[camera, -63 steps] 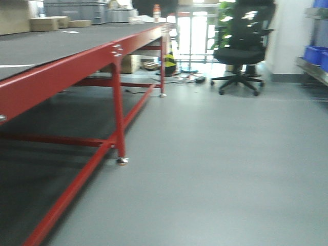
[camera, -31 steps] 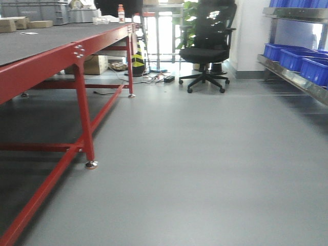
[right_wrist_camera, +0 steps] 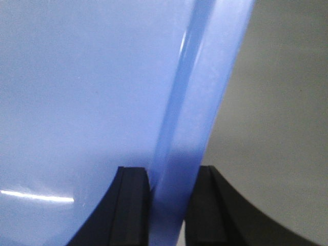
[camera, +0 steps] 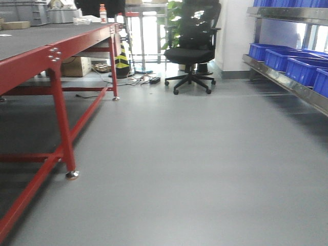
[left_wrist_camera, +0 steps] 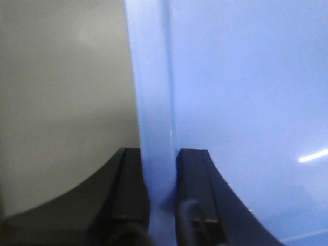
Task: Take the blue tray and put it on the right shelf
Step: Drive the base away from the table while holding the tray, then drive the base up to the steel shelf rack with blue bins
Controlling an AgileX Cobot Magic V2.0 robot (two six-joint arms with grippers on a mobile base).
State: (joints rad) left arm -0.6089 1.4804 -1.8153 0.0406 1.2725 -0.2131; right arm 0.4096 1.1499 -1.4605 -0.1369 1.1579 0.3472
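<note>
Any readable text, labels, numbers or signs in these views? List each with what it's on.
No text can be read in any view.
Label on the bottle: a red band, too small and blurred to read.
The cardboard box: no legible print.
The blue tray in both wrist views: plain, no markings.
The blue bins: no labels visible.

One blue tray (left_wrist_camera: 246, 77), two hands (left_wrist_camera: 160, 166) (right_wrist_camera: 171, 187)

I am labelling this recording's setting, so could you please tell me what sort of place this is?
Probably a workshop or storeroom: a long red-framed steel table with a dark mat, a shiny stainless steel rack shelf holding deep dark-blue plastic bins, and a black office chair.
</note>
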